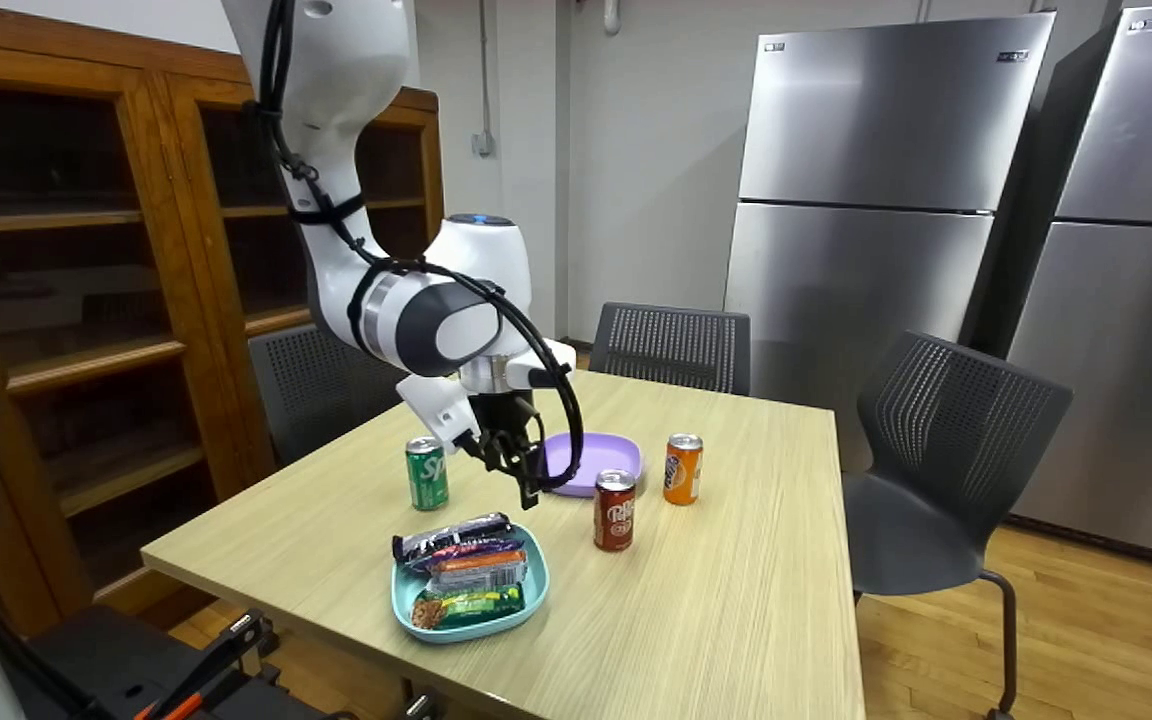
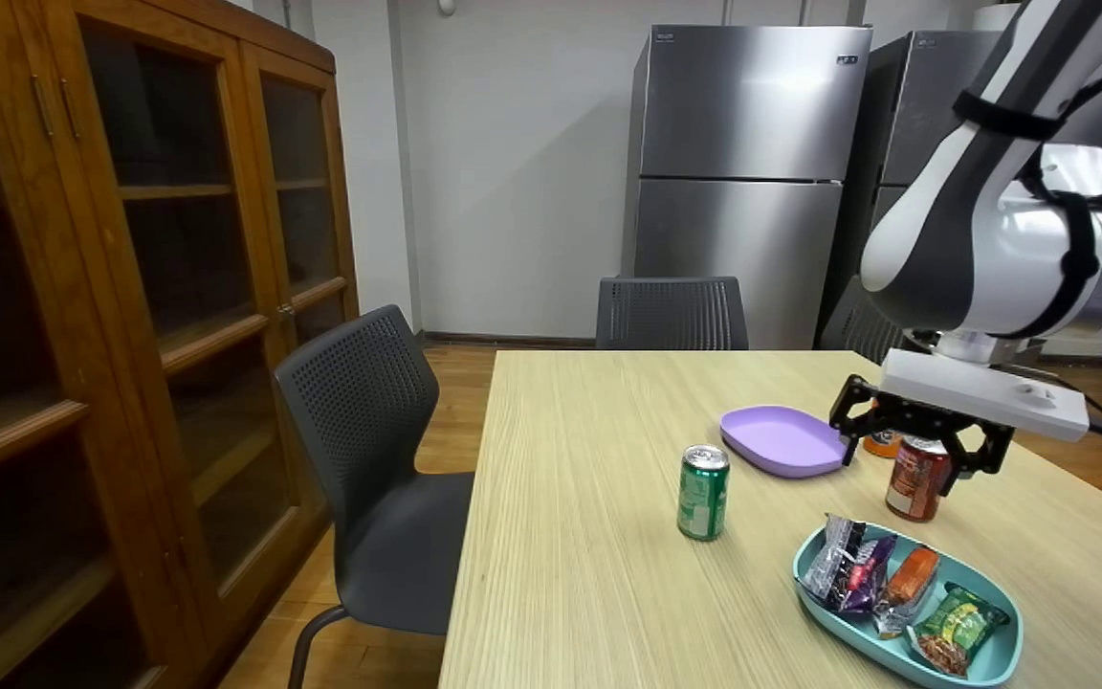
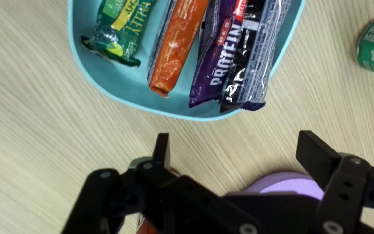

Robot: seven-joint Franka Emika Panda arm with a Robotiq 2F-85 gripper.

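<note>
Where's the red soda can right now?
The red soda can stands just below the middle in an exterior view, right of the blue tray and in front of the purple plate.

A glass-fronted wooden cabinet [image 2: 211, 341] fills the left of both exterior views. Beyond the light wood-grain table [image 1: 736, 600], a pale gray wall [image 2: 513, 124] carries thin conduit [image 1: 483, 65] and a soft diagonal shadow [image 2: 561, 249]. Two stainless-steel refrigerators [image 1: 871, 220] stand side by side, light glinting off their doors [image 2: 757, 105]. Three dark gray chairs [image 1: 926, 480] with perforated backs [image 1: 671, 345] stand on three sides of the table; the floor [image 1: 1106, 620] is yellowish-brown wood.
</note>
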